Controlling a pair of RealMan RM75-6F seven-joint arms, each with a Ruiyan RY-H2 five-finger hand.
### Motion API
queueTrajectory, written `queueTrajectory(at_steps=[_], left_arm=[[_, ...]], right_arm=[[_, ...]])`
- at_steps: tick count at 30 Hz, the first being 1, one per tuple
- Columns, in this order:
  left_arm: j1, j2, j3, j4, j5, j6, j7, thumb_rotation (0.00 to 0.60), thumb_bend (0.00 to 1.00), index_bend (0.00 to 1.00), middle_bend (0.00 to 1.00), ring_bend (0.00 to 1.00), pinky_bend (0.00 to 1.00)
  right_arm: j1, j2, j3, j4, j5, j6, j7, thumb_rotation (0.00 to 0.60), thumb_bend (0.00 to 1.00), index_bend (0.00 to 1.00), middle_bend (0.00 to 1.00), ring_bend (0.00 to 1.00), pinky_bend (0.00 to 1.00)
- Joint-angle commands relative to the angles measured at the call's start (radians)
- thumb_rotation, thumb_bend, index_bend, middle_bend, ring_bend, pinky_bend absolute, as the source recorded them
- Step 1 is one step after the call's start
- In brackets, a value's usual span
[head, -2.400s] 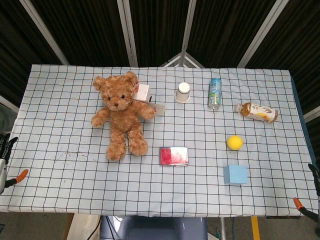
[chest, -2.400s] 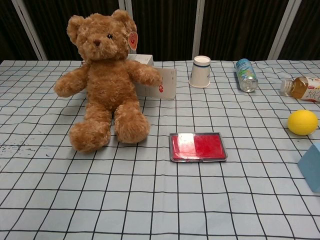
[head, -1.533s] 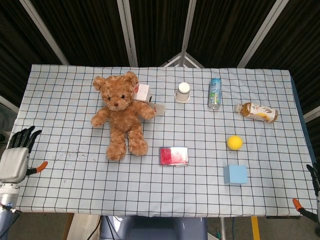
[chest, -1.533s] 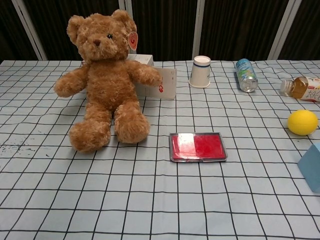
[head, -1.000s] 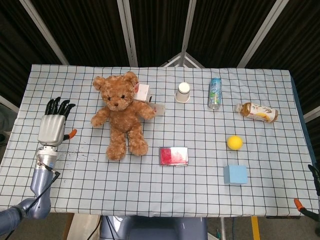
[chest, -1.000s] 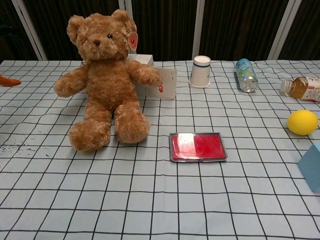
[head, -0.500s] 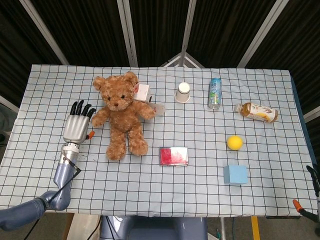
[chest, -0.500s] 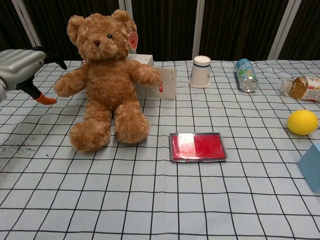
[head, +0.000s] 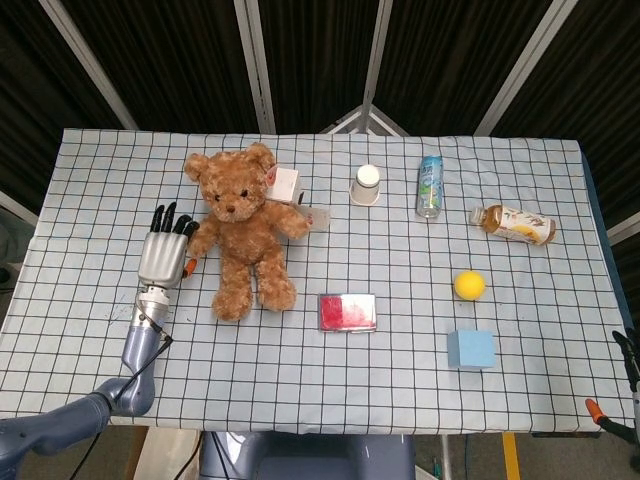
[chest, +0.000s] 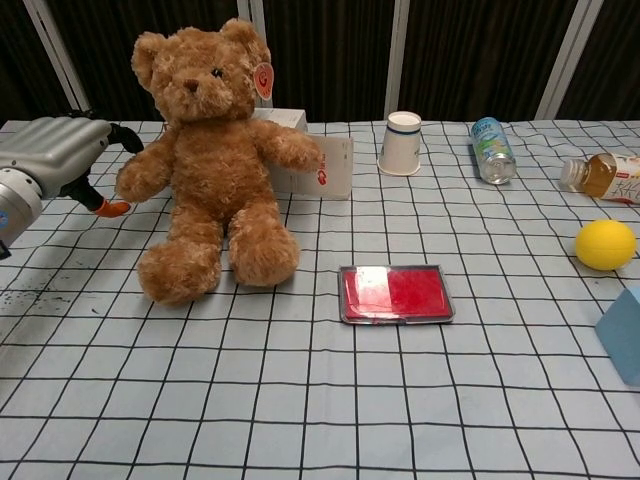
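A brown teddy bear (head: 243, 230) sits on the checked tablecloth (head: 330, 390) left of centre; the chest view shows the bear (chest: 210, 150) upright. My left hand (head: 163, 253) lies just left of it with fingers apart, holding nothing. In the chest view this hand (chest: 52, 150) has its fingertips against the bear's near arm. Only a sliver of my right hand (head: 630, 360) shows at the table's lower right edge; how its fingers stand is hidden.
A white box (head: 286, 184) stands behind the bear. A paper cup (head: 367, 185), clear bottle (head: 429, 186) and tea bottle (head: 513, 224) lie along the back. A red case (head: 347, 312) sits mid-table, a yellow ball (head: 469, 285) and blue cube (head: 470, 349) at right.
My left hand came down from the table's left edge and moved right until it touches the bear's arm. The bear has shifted slightly. The right hand stays put.
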Motion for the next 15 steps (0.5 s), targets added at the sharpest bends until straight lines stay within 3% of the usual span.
queueTrajectory(at_steps=[1, 9, 15], left_arm=[[-0.017, -0.051, -0.016, 0.065, 0.041, 0.06, -0.059, 0.6, 0.39, 0.3, 0.23, 0.0, 0.0], [-0.037, -0.119, -0.002, 0.202, 0.092, 0.087, -0.128, 0.6, 0.39, 0.28, 0.15, 0.0, 0.0], [-0.038, -0.148, 0.002, 0.276, 0.095, 0.075, -0.149, 0.6, 0.39, 0.28, 0.15, 0.0, 0.0]], right_arm=[[0.001, -0.001, 0.001, -0.001, 0.002, -0.002, -0.001, 0.6, 0.22, 0.08, 0.06, 0.07, 0.0], [0.002, 0.002, 0.001, -0.001, 0.004, -0.005, 0.005, 0.6, 0.22, 0.09, 0.06, 0.07, 0.0], [0.001, 0.007, -0.002, -0.003, 0.0, -0.005, 0.012, 0.6, 0.22, 0.1, 0.06, 0.07, 0.0]])
